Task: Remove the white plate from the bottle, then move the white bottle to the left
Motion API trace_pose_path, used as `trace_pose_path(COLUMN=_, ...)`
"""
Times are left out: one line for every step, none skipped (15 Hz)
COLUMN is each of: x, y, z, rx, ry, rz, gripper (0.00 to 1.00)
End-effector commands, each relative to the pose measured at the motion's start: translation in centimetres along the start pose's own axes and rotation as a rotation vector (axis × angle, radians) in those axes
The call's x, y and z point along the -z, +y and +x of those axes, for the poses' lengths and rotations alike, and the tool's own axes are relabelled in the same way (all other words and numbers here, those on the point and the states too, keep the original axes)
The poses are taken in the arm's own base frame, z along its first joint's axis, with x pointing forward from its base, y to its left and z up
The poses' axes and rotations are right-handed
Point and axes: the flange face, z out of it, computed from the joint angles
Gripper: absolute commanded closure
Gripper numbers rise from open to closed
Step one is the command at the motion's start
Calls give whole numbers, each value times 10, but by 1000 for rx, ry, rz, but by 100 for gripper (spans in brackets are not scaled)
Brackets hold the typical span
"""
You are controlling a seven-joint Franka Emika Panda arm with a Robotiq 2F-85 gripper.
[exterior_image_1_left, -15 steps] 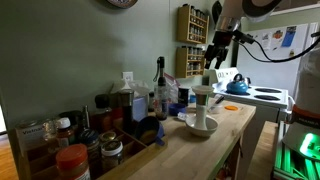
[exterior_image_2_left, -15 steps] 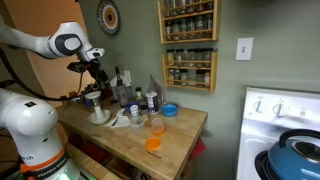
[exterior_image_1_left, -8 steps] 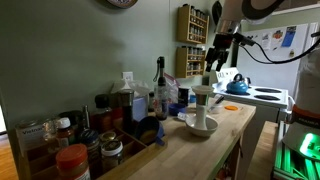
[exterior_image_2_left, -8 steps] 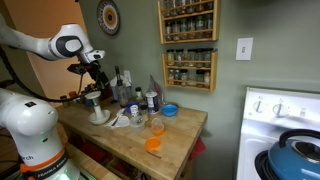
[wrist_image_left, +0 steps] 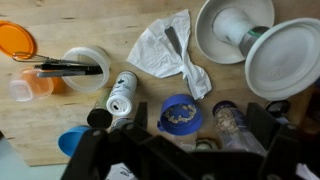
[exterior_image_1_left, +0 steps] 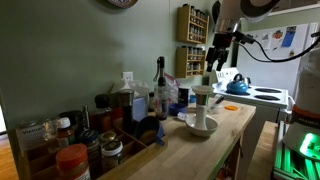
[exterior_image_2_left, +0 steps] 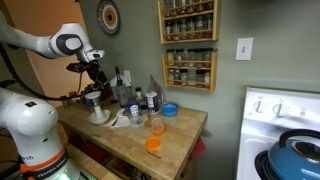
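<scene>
Wooden counter [exterior_image_1_left: 233, 120], cluttered; small round white plate [exterior_image_1_left: 203, 91] rests atop slim white bottle [exterior_image_1_left: 203, 109]; likely light, rigid, slippery; grip its rim; gripper [exterior_image_1_left: 212, 62] hovers above, jaws spread.

Wrist view: you look down on a pale, wood-grained counter [wrist_image_left: 60, 115]. The plate [wrist_image_left: 292, 55], the bowl [wrist_image_left: 213, 22] and the crumpled cloth [wrist_image_left: 165, 48] are all white. The lid [wrist_image_left: 14, 40] is orange and the cap [wrist_image_left: 180, 113] is blue.

In an exterior view, your gripper [exterior_image_1_left: 209, 66] is black, the bottle [exterior_image_1_left: 203, 110] white, the wall [exterior_image_1_left: 90, 50] a plain grey-green, the kettle [exterior_image_1_left: 237, 85] blue and the jar lid [exterior_image_1_left: 72, 155] red.

In an exterior view, the small bowl [exterior_image_2_left: 169, 109] is blue and the cup [exterior_image_2_left: 152, 143] orange.
</scene>
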Motion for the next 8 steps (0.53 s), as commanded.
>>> trace_pose_path(x=-6, y=-12, z=-2, rx=36, ry=-73, rz=-13, gripper=0)
trace_pose_path(x=-8, y=-14, z=-3, rx=48, ry=-84, rz=7, gripper=0)
trace_pose_path(x=-9, y=-16, z=-2, rx=55, ry=-89, rz=30, gripper=0)
trace_pose_path(x=-11, y=-18, z=-2, rx=58, ry=-93, rz=47, gripper=0)
trace_pose_path(x=-13, y=-20, z=-3, rx=63, ry=-99, rz=64, gripper=0)
trace_pose_path(x=-14, y=-22, z=-3, rx=67, ry=-108, rz=75, gripper=0)
trace_pose_path(x=-17, y=-23, z=-4, rx=69, ry=-119, rz=82, gripper=0)
trace_pose_path(x=-19, y=-25, z=-4, rx=71, ry=-130, rz=92, gripper=0)
